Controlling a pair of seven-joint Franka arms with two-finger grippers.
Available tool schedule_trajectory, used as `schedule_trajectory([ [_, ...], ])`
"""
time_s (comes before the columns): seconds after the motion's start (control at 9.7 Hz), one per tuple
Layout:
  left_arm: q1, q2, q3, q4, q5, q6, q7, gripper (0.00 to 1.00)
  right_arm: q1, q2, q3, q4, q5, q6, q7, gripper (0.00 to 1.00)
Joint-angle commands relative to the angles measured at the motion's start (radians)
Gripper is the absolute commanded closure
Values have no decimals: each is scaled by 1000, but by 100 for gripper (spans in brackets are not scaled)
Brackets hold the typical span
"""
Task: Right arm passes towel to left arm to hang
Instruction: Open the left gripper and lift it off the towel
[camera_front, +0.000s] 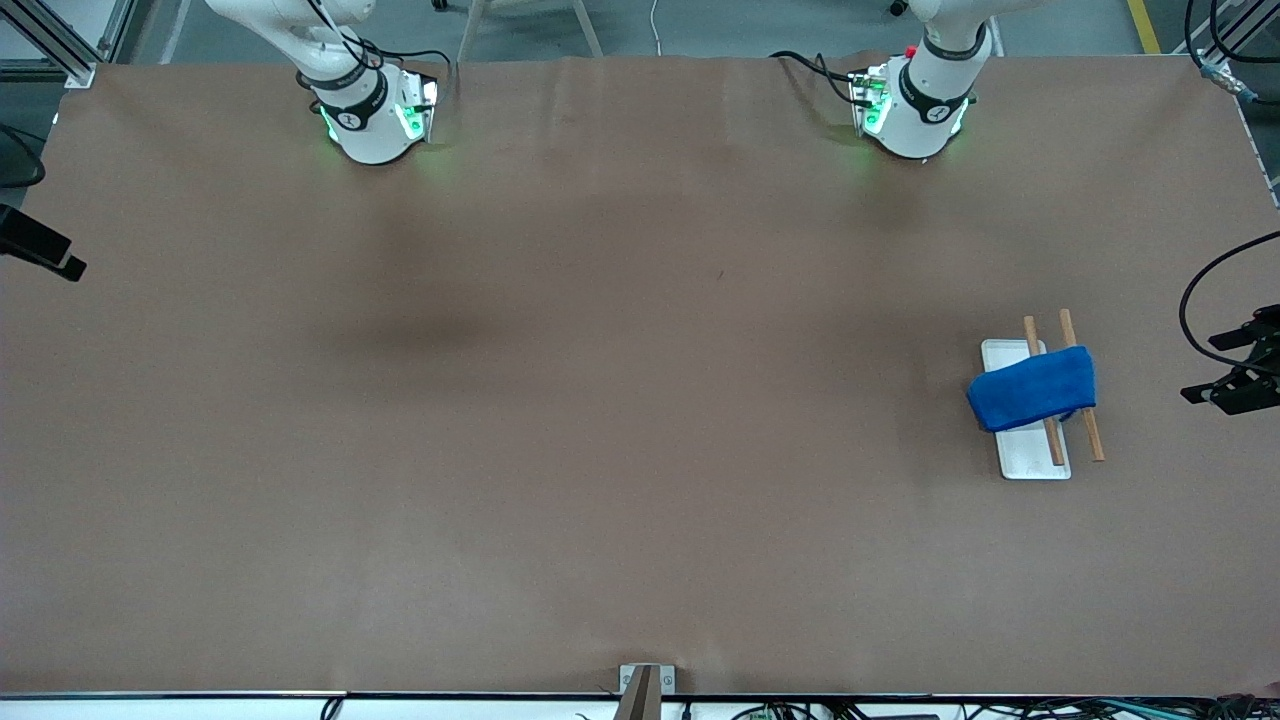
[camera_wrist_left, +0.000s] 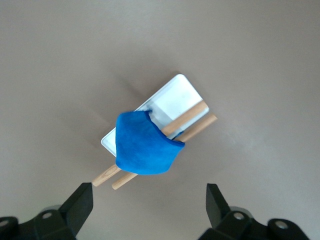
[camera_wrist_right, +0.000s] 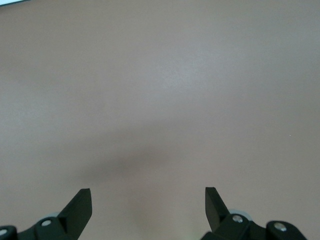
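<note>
Nearest the front camera, toward the left arm's end of the table, a blue towel (camera_front: 1032, 389) is draped over two wooden rods (camera_front: 1080, 385) of a small rack on a white tray (camera_front: 1030, 455), its long axis running across the rods. From the wrist view, the left gripper (camera_wrist_left: 149, 197) hangs over the bare table just beside the rack, fingers spread wide and empty. Over bare brown table (camera_wrist_right: 160, 90), well apart from the towel, the right gripper (camera_wrist_right: 148, 199) is likewise spread and empty, so the left arm looks much the nearer.
</note>
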Motion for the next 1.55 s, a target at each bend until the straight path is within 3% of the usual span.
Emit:
schedule_trajectory([
  [0.0, -59, -32, -19, -20, 22, 13, 128, 0, -3, -29, 0, -34, 8, 9, -2, 0],
  [0.31, -63, -81, -178, 3, 145, 13, 251, 0, -3, -29, 0, -34, 8, 9, -4, 0],
  [0.52, -66, -127, -225, 3, 148, 13, 315, 0, -3, -29, 0, -34, 8, 9, -2, 0],
  [0.82, -92, -233, -228, -37, 146, 5, 362, 0, -3, -29, 0, -34, 8, 9, -4, 0],
  [1.44, -141, -434, -219, -231, 178, 16, 421, 0, 5, -30, -1, -37, 8, 11, -7, 0],
])
